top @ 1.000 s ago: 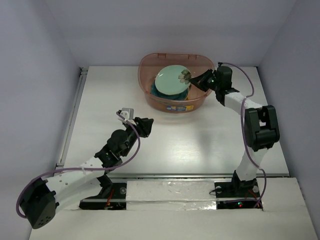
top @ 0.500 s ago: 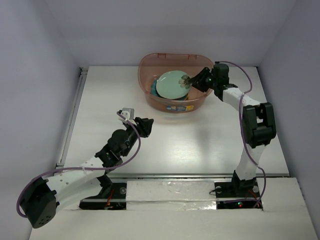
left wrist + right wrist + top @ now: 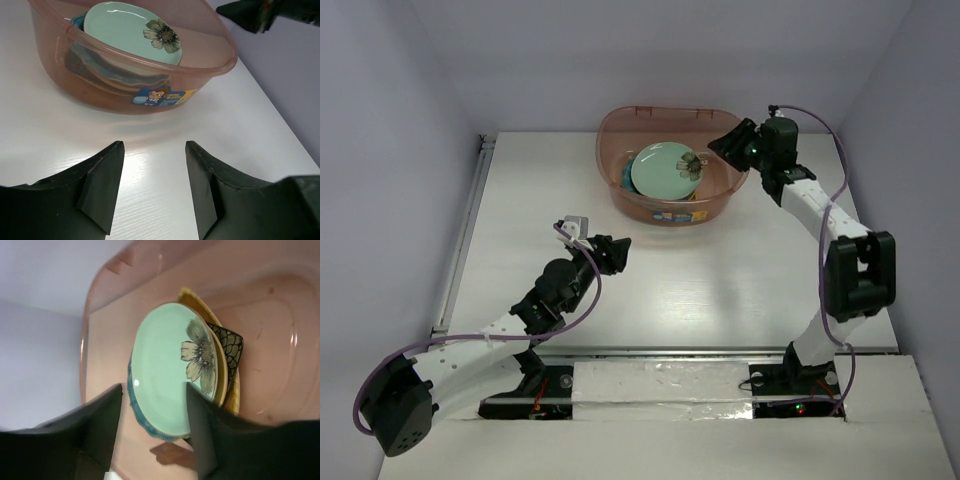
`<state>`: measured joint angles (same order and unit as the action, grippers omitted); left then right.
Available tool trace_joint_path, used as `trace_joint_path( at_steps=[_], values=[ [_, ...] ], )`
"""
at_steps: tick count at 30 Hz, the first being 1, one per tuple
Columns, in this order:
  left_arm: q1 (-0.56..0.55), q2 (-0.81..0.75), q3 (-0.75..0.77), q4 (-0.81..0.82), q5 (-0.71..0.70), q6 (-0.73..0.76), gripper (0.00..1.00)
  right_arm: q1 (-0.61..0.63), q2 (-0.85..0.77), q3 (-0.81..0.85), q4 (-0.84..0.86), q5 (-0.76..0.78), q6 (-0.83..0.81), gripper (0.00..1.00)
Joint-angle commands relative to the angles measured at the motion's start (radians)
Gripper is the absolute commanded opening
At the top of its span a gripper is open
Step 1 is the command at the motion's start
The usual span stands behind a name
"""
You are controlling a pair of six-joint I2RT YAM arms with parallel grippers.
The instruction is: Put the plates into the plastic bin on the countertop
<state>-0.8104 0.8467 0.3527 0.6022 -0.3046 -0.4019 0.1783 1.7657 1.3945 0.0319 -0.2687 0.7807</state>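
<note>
The plastic bin [image 3: 658, 212] stands at the back of the countertop [image 3: 720, 280]. The pale green plate [image 3: 665, 170] with a flower print lies on top of a stack inside it. In the right wrist view the pale green plate [image 3: 165, 375] rests on the teal scalloped plate [image 3: 133, 399], a yellow plate [image 3: 223, 371] and the black square plate [image 3: 233, 347]. My right gripper [image 3: 723, 143] is open and empty, over the bin's right rim. My left gripper [image 3: 617, 245] is open and empty, well above the countertop in front of the bin [image 3: 100, 85].
A label sticker [image 3: 159, 96] is on the bin's front wall. A metal strip [image 3: 470, 215] runs along the left edge of the table. Grey walls close in the back and both sides.
My right gripper let go of the pale green plate, which settled at a tilt in the bin. The gripper then drew back to the right and up. The left arm has not moved.
</note>
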Motion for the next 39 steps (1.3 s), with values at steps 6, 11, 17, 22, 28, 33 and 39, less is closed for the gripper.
trace_joint_path(
  at_steps=[6, 11, 17, 22, 28, 33, 39],
  values=[
    [-0.004, -0.017, -0.011, 0.067, -0.019, 0.015, 0.59, 0.01, -0.426, -0.256, 0.282, 0.071, -0.037, 0.0],
    [-0.004, -0.017, -0.014, 0.084, -0.016, 0.018, 0.76, 0.01, -0.688, -0.465, 0.402, 0.125, -0.087, 0.0],
    [-0.004, 0.023, 0.017, 0.074, -0.007, -0.011, 0.84, 0.01, -1.006, -0.681, 0.396, 0.218, -0.181, 0.22],
    [-0.004, 0.046, 0.031, 0.099, 0.002, -0.043, 0.86, 0.01, -1.146, -0.775, 0.344, 0.41, -0.173, 0.97],
    [-0.004, 0.06, 0.065, 0.094, -0.014, -0.061, 0.86, 0.01, -1.233, -0.827, 0.31, 0.447, -0.212, 0.99],
    [-0.004, 0.052, 0.106, 0.074, -0.047, -0.058, 0.86, 0.01, -1.298, -0.83, 0.304, 0.381, -0.201, 0.98],
    [-0.004, 0.04, 0.152, 0.064, -0.068, -0.031, 0.86, 0.01, -1.33, -0.831, 0.293, 0.362, -0.202, 0.97]
  ],
)
